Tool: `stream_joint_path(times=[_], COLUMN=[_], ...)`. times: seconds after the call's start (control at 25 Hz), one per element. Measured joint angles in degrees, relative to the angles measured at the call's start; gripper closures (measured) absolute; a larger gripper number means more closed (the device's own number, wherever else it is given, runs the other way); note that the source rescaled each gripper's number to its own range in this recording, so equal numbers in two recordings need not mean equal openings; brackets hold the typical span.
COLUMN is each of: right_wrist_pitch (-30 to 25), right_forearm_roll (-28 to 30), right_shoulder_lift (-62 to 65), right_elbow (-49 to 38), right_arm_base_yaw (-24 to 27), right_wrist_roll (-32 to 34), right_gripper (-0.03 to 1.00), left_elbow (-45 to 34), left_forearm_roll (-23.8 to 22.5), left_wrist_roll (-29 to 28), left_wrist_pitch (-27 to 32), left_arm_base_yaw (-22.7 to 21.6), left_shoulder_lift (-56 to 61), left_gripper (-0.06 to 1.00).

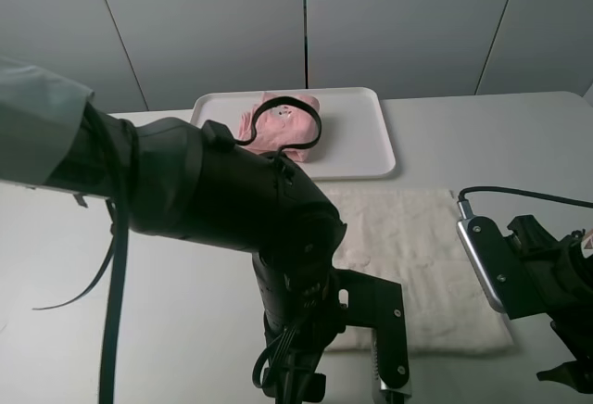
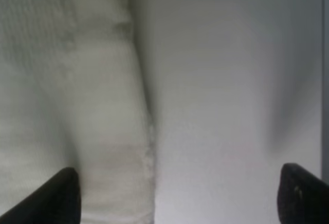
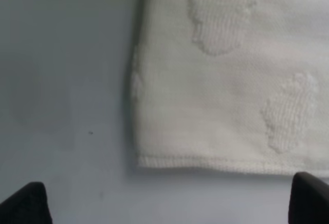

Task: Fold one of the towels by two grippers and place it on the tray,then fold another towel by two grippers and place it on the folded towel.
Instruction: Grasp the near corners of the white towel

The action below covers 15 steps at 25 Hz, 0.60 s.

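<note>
A cream white towel [image 1: 417, 256] lies flat on the table in front of the tray. A folded pink towel [image 1: 283, 128] lies on the white tray [image 1: 361, 140] at the back. My left gripper [image 2: 185, 201] is open and empty. It hovers low over the towel's near left edge [image 2: 87, 111], one fingertip [image 2: 64, 196] over the cloth and the other over bare table. My right gripper [image 3: 167, 203] is open and empty, just off the towel's near right corner [image 3: 154, 152]. The left arm [image 1: 232, 200] hides the towel's left part in the exterior high view.
The grey table [image 1: 482, 135] runs to a white panelled wall behind. A black cable loop [image 1: 315, 117] from the left arm hangs in front of the tray. The right arm [image 1: 519, 270] sits at the table's near right.
</note>
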State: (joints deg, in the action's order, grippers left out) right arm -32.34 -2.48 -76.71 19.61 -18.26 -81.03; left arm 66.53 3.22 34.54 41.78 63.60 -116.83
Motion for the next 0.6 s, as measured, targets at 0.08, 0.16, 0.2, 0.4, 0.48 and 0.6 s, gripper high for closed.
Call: stream_joint_path(times=[0.08,0.16,0.2,0.4,0.48,0.6], right_wrist_pitch=[0.0,0.0,0.0,0.0,0.0,0.0], right_forearm_roll=[-0.09,-0.09,-0.09,-0.09,-0.09,-0.09], right_shoulder_lift=[0.0,0.0,0.0,0.0,0.0,0.0], right_elbow=[0.0,0.0,0.0,0.0,0.0,0.0], right_arm_base_yaw=[0.0,0.0,0.0,0.0,0.0,0.0], right_wrist_roll=[0.0,-0.34,-0.47,-0.96,-0.96,-1.0], right_gripper=[-0.03,-0.03,-0.03,-0.03,-0.03,-0.03], left_elbow=[0.0,0.0,0.0,0.0,0.0,0.0], left_forearm_roll=[-1.14,-2.23,-2.48,-2.73,-2.84,-3.22], left_wrist_roll=[-1.56,-2.34,-2.46,-2.74,-2.85,-2.85], left_wrist_pitch=[0.46,1.04,1.26,1.75,1.89,2.3], left_arm_base_yaw=[0.0,0.0,0.0,0.0,0.0,0.0], left_shoulder_lift=[0.0,0.0,0.0,-0.28,-0.87,-1.53], left_gripper=[-0.04,-0.04,-0.04,-0.04,-0.04,-0.04])
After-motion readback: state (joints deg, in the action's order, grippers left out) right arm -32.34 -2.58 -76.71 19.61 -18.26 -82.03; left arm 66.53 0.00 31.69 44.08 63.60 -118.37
